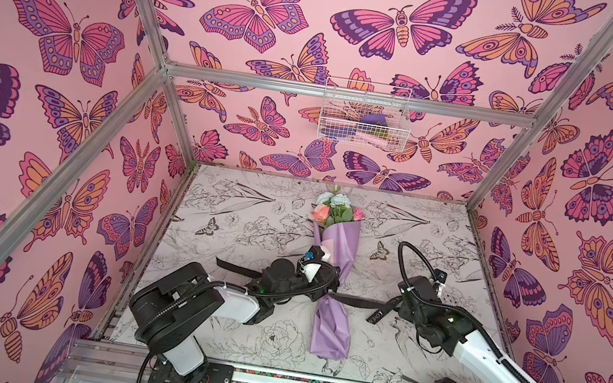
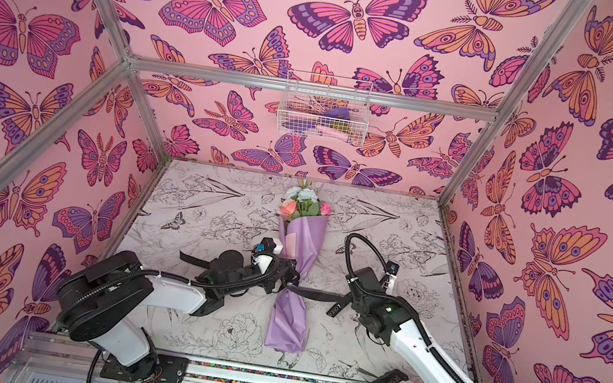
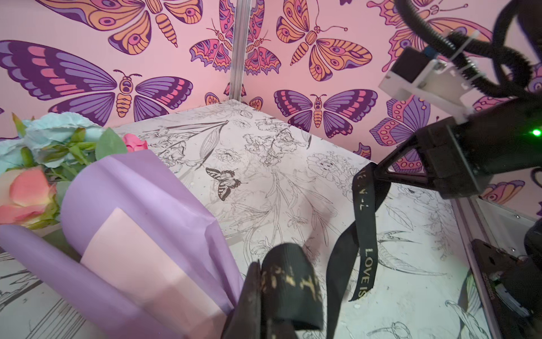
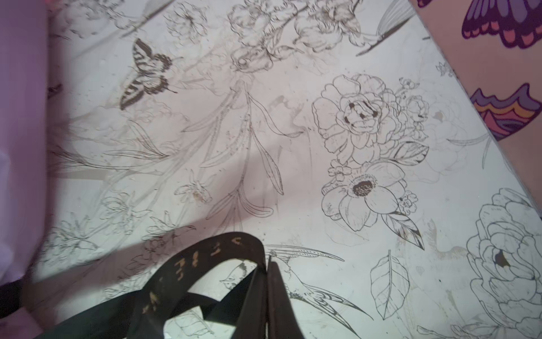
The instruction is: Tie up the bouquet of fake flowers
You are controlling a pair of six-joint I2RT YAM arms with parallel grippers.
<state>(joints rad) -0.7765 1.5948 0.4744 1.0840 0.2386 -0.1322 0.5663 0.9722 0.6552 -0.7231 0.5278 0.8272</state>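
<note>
Top views: the bouquet [image 1: 332,331] lay lengthwise mid-table [image 1: 235,206], blooms [image 1: 329,209] toward the back wall and stem end toward the arms. A black ribbon [image 1: 358,302] crossed it at the waist, where the wrap [image 1: 336,244] pinched in, prob. so a knot would cinch the narrowest part. The left claw [image 1: 324,288] sat right at that waist. The right claw [image 1: 396,301] was near on the other side w/ a ribbon tail hanging below it. Each seemed to have one end, so the band could be drawn taut. Jaws were too small to judge here.

Left wrist: the left claw [image 3: 258,296] was closed tight, w/ the ribbon [image 3: 290,287] folded over a finger and pinched. The right claw [image 3: 378,173] was also clamped on the ribbon, its lettered tail dangling to the table. The wrap [image 3: 140,199] was lilac w/ a pale pink panel, rolled cone-like. Coral, pale blue & pink blooms w/ green leaves showed at its mouth.

Right wrist: the right claw [image 4: 267,281] was closed, w/ the ribbon [image 4: 205,255] looping out of it. The lilac wrap [image 4: 20,117] was blurred at the frame edge.
</note>
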